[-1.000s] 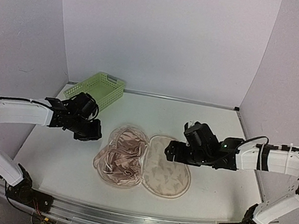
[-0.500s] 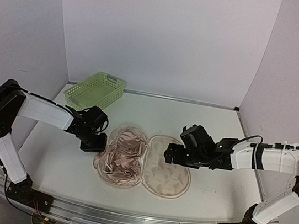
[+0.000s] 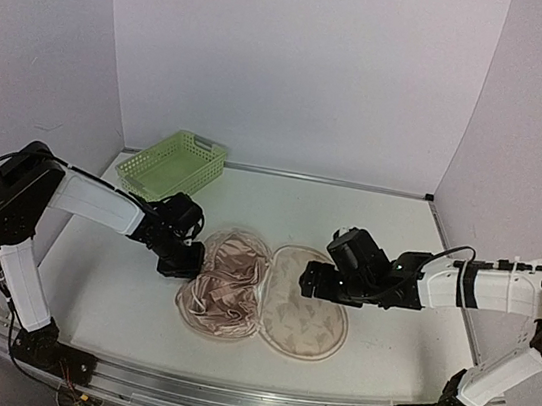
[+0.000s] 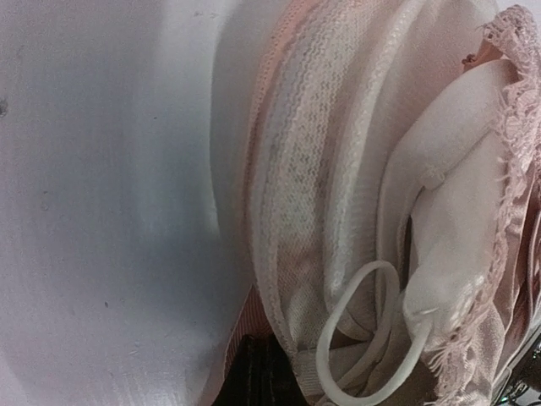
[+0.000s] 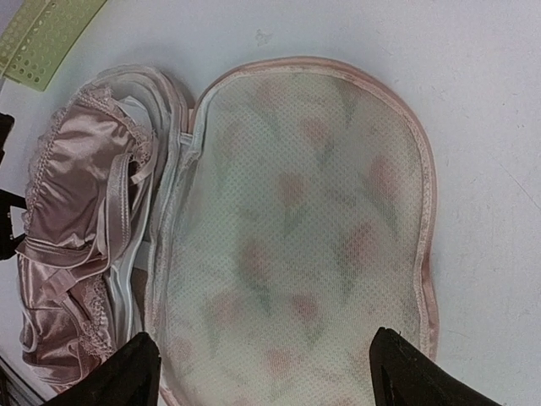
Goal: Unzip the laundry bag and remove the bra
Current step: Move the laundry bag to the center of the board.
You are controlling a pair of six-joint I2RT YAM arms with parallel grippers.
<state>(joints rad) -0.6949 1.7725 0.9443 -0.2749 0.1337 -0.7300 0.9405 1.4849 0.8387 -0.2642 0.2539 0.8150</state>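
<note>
- Laundry bag [image 3: 304, 314] lies unzipped and spread flat mid-table. Its right half shows pale mesh lining with faint motifs and a pink-bound edge.
- Bra [image 3: 225, 279], glossy pink satin with lace trim and white straps, is heaped in the bag's left half.
- Left gripper [image 3: 182, 261] sits at the bag's left rim; its jaws are shut.
- Right gripper [image 5: 264, 364] hovers over the lining, jaws wide, holding nothing.
- Green lattice basket [image 3: 170, 164] sits well apart, back left.
- White table [image 3: 398, 231] shows beyond the bag's right edge.
</note>
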